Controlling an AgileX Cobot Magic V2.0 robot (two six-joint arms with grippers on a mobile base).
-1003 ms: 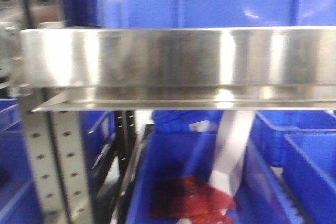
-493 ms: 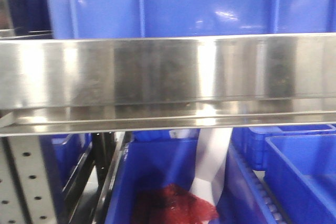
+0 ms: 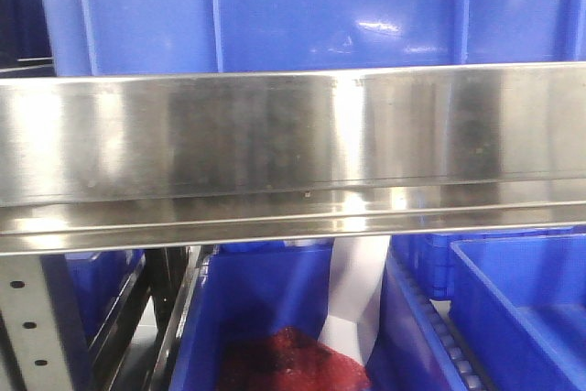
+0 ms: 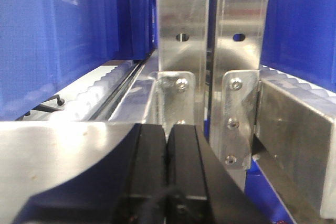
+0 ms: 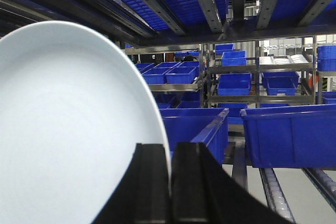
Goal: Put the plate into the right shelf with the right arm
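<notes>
The white plate (image 5: 68,129) fills the left half of the right wrist view, standing on edge. My right gripper (image 5: 169,150) is shut on its rim, one black finger on each face. It hangs inside the right shelf, under dark rails (image 5: 205,3) and beside blue bins (image 5: 289,135). In the front view a wide brushed-steel rail of the right shelf (image 3: 293,144) spans the frame; neither the plate nor an arm shows there. My left gripper (image 4: 167,129) is shut on nothing, low in front of the shelf's steel uprights (image 4: 184,35).
A large blue bin (image 3: 302,6) sits above the rail. Below it a blue bin holds something red (image 3: 293,368) and a white strip (image 3: 352,290). A perforated upright (image 3: 27,318) stands at the lower left. Roller tracks (image 5: 273,192) run along the shelf floor.
In the front view the shelf has slid left and a little down: the rail's left end has left the frame and the upright sits nearer the left edge.
</notes>
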